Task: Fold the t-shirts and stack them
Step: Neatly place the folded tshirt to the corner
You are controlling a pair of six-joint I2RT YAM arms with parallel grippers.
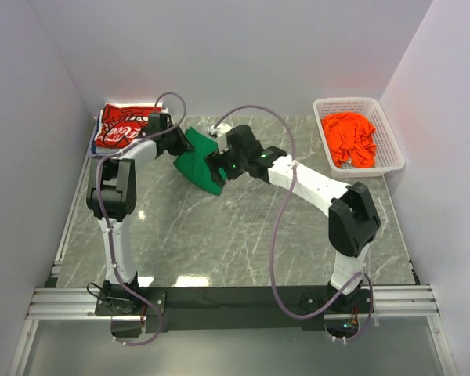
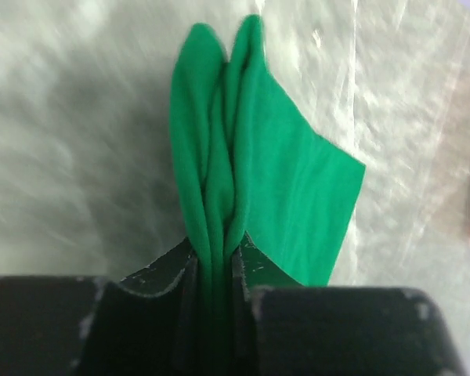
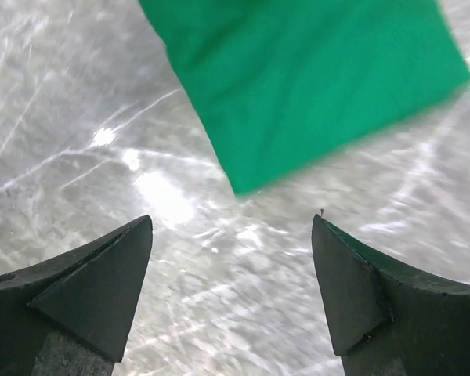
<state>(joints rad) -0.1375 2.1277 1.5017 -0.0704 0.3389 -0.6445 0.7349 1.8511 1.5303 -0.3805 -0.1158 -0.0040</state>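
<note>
Folds of green t-shirt [image 2: 282, 196] sit clenched in left end effector [image 2: 215, 254]; right end effector [image 3: 231, 223] gapes empty. One-sided grip could spill them.

Basket: white plastic mesh basket [image 1: 390, 139], upper right of the frame, on the table's far right corner, close to the wall.
Table: grey marble-patterned top [image 1: 243, 235], glossy, filling the middle of the frame.
Walls: plain white panels [image 1: 243, 47] on three sides.
Rail: aluminium extrusion [image 1: 63, 302] along the lower edge.
</note>
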